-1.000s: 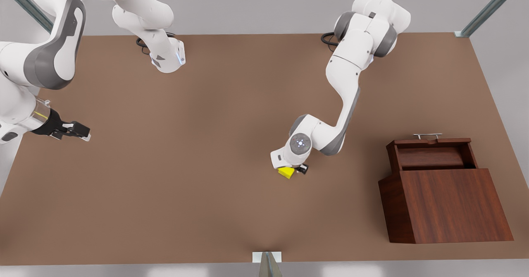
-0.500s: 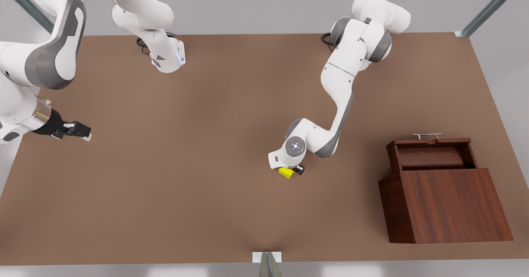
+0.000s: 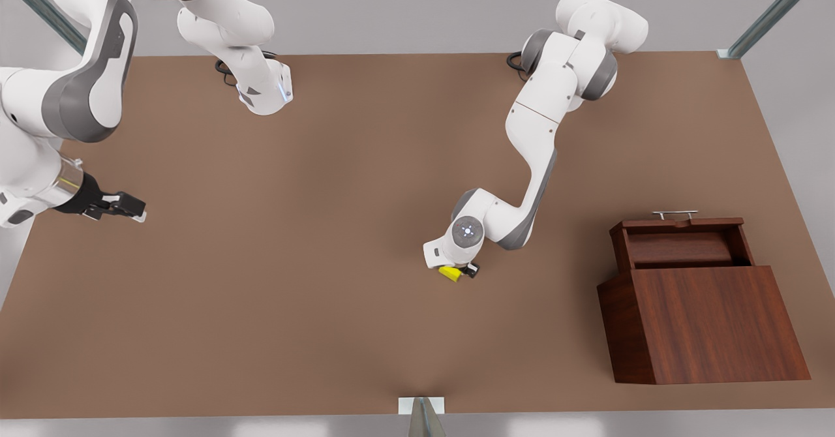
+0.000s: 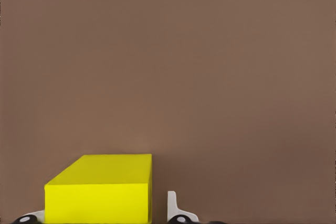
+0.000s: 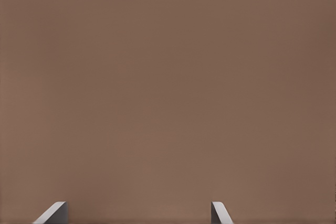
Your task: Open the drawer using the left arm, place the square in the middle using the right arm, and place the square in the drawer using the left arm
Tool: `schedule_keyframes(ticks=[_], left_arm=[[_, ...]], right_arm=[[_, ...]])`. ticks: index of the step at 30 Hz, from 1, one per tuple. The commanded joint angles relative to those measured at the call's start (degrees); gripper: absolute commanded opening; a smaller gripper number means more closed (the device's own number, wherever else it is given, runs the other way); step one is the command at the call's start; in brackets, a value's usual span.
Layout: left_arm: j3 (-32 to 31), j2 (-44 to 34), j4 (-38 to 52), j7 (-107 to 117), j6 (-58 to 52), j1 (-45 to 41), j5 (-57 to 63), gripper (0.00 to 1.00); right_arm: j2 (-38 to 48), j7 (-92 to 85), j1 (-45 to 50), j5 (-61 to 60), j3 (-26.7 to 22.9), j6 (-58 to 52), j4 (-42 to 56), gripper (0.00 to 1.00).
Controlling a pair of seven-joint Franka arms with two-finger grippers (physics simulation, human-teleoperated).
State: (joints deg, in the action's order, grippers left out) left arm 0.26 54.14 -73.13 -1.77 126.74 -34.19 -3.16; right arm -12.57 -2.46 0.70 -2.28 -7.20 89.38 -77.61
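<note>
Showing the front view: left end effector [image 3: 459, 271] low at desk [image 3: 313, 306] centre, fingers either side of the square [image 3: 449, 272], which sits at 9 o'clock from the open drawer [image 3: 682, 248]. Right end effector [image 3: 121, 207] waits far at 9 o'clock, fingers apart.

Left wrist view: square [image 4: 100, 188] between fingertips [image 4: 174, 208]; a gap shows on one side.

Right wrist view: fingertips [image 5: 52, 213] spread over bare desk [image 5: 168, 103].

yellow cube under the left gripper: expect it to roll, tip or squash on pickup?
Probably not roll: the yellow cube has flat faces and rests flat on the table. It looks rigid, with crisp edges, so squashing seems unlikely. The plain smooth faces might slip a little. The left gripper has its jaws either side of it; the right gripper waits, open.
</note>
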Motion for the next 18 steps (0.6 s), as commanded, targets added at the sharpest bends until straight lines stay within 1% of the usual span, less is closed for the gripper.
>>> schedule_keyframes(ticks=[1, 3, 5, 6, 13, 18], left_arm=[[0.00, -0.09, 0.00, 0.01, 0.00, 0.00, 0.00, 0.78], [0.00, -0.09, -0.09, 0.01, 0.00, -0.09, 0.00, 0.73], [0.00, -0.09, -0.09, 0.01, 0.00, 0.00, 0.00, 0.72], [0.00, -0.09, -0.09, 0.01, 0.00, 0.00, 0.00, 0.70], [0.00, -0.09, 0.00, 0.10, 0.00, 0.00, 0.00, 0.70], [0.00, -1.58, 0.53, 0.45, -0.62, 0.00, -0.18, 0.70]], right_arm=[[0.00, 0.00, 0.00, 0.00, 0.00, 0.00, 0.00, 1.00], [0.18, 0.00, 0.00, 0.09, 0.00, -0.09, -0.09, 1.00], [0.09, 0.00, 0.00, 0.18, 0.00, -0.09, 0.00, 1.00], [0.18, 0.00, -0.17, 0.26, 0.00, -0.09, 0.00, 1.00], [0.18, 0.00, -0.26, 0.44, 0.00, 0.00, 0.00, 1.00], [0.18, 0.00, -0.26, 0.44, 0.00, 0.09, 0.00, 1.00]])
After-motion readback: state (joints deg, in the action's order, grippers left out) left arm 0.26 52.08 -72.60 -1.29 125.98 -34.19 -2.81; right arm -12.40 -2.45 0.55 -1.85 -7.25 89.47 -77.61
